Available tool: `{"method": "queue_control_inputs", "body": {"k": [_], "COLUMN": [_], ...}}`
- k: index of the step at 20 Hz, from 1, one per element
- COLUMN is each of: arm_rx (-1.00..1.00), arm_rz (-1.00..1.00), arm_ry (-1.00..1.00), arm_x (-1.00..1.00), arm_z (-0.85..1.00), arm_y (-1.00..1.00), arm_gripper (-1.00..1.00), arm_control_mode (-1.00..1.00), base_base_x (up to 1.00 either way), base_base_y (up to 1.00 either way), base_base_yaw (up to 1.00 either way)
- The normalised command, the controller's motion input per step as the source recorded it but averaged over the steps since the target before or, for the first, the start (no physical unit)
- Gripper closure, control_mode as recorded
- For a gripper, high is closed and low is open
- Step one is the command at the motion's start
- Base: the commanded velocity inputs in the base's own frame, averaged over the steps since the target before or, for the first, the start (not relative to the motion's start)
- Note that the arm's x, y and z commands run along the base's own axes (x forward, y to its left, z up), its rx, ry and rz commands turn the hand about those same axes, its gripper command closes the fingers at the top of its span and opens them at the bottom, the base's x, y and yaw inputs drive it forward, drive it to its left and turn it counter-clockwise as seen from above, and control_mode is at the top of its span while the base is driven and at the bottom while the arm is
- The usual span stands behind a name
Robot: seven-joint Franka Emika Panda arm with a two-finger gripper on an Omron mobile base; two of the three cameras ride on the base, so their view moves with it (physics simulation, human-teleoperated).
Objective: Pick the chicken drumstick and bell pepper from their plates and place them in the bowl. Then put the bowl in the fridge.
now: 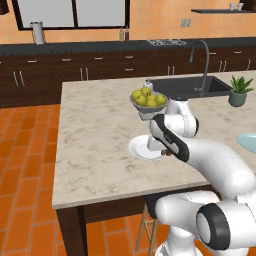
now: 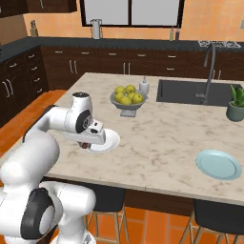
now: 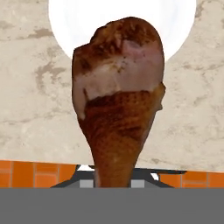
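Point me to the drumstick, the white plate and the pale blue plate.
chicken drumstick [image 3: 120,100]: hand view, on the thick meaty end.
white plate [image 2: 108,141]: right base view, on the bare right part of its face.
pale blue plate [image 2: 218,164]: right base view, on the middle of its face.

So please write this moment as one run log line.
gripper: shut on drumstick | position: over white plate | blue plate: bare | step: carrying drumstick

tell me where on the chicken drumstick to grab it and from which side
Grip the chicken drumstick at its narrow bone end, which tapers toward the gripper in the hand view, probably slim enough for the jaws; the thick meaty end looks too wide. It sits by the white plate, so come from above.
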Motion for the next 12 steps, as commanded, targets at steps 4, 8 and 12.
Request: {"method": "queue_control_inputs", "body": {"k": [4, 8, 12], "arm_rx": [0.00, 0.00, 0.00], "arm_rz": [0.00, -0.01, -0.06], "arm_ry": [-0.07, 0.00, 0.00], "arm_x": [-0.72, -0.66, -0.46], "arm_z": [0.54, 0.32, 0.39], "arm_y": [0.00, 0.00, -0.03], "arm_gripper": [1.00, 1.00, 1.00], "arm_control_mode": [-1.00, -1.00, -1.00], "base_base_x": [0.00, 0.00, 0.00], "base_base_y": [0.00, 0.00, 0.00], "base_base_yaw": [0.00, 0.00, 0.00]}}
